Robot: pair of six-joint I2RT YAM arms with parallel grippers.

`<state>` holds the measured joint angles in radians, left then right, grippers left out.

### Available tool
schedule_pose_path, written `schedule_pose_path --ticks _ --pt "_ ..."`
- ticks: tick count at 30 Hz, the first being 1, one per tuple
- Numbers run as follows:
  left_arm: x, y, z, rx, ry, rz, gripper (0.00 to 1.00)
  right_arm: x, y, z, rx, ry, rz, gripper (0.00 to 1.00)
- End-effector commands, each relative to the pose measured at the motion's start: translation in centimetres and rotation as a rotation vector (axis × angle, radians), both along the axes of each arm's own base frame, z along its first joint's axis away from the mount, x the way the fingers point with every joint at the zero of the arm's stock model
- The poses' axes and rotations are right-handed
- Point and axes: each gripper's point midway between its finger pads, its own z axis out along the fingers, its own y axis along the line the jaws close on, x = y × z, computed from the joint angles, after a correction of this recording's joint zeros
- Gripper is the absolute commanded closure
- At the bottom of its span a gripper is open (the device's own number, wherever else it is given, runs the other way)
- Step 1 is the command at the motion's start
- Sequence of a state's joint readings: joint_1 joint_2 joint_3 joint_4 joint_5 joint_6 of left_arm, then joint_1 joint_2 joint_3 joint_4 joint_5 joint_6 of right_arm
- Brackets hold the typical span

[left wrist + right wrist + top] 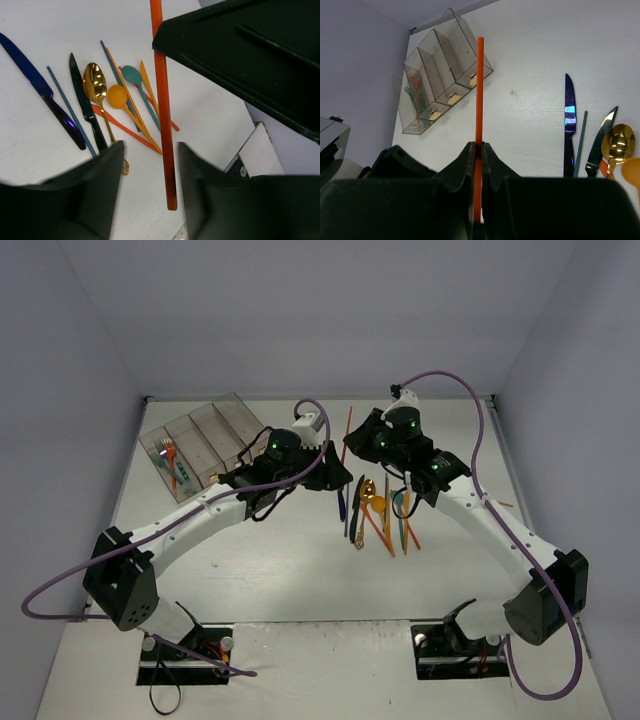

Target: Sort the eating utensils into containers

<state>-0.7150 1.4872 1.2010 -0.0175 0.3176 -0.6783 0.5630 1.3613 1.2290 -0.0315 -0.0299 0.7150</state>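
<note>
Right end effector: clamped tight on orange stick, which projects straight ahead of it.
Left end effector: jaws apart, holding nothing, the stick showing in the gap.
Other utensils: on table, ahead of the left end effector.
Containers: ahead-left of the right end effector.

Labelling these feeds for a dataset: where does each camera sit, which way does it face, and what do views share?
Top external: above and behind the bases, looking down on the table; both arms show whole.
Left wrist: just behind the open left gripper, facing down at the utensil pile; both fingers show.
Right wrist: low, facing the tray; right gripper shut on the orange stick.
Shared: both wrist views show that stick and the gold spoon.
</note>
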Motion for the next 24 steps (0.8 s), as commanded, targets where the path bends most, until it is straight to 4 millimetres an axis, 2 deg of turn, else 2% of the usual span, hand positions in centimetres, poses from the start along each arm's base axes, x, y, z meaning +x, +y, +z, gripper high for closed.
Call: schedule_pose_path --ticks 1,2,3,6,11,16,18,20,23,24 --pt "0.7 -0.7 5.5 -0.103 -0.122 0.006 0.81 0.2 0.7 3.6 0.085 -0.099 0.008 1.00" --pt "0.6 -0.6 5.5 -0.102 -0.123 0.006 0.92 0.2 0.7 3.3 0.083 -0.096 0.009 1.00" --pt "0.7 -0.6 5.3 -0.097 -0.120 0.008 0.97 0.2 0.8 3.2 0.081 -0.094 0.009 1.00" --pt "0.7 -0.3 4.7 -0.077 -0.107 0.020 1.00 0.5 0.7 2.4 0.066 -0.084 0.002 0.91" --pt "0.9 0.3 3.4 -0.047 -0.083 0.052 1.00 1.3 0.3 1.6 0.034 -0.082 -0.029 0.46" --pt "2.1 3.0 0.9 0.027 -0.024 0.140 1.00 2.8 -1.8 1.5 -0.001 -0.094 -0.096 0.25" --pt "3.3 5.6 -0.4 0.059 0.014 0.215 1.00 3.6 -4.4 1.1 -0.015 -0.091 -0.152 0.20" --pt "5.5 9.5 -1.3 0.090 0.044 0.331 1.00 3.7 -7.2 0.9 -0.024 -0.088 -0.206 0.16" --pt "8.0 15.5 -2.6 0.162 0.101 0.505 1.00 3.6 -12.1 -0.8 -0.071 -0.054 -0.303 0.14" --pt "8.3 17.0 -3.6 0.198 0.131 0.540 1.00 3.4 -13.0 -1.7 -0.089 -0.036 -0.318 0.13"
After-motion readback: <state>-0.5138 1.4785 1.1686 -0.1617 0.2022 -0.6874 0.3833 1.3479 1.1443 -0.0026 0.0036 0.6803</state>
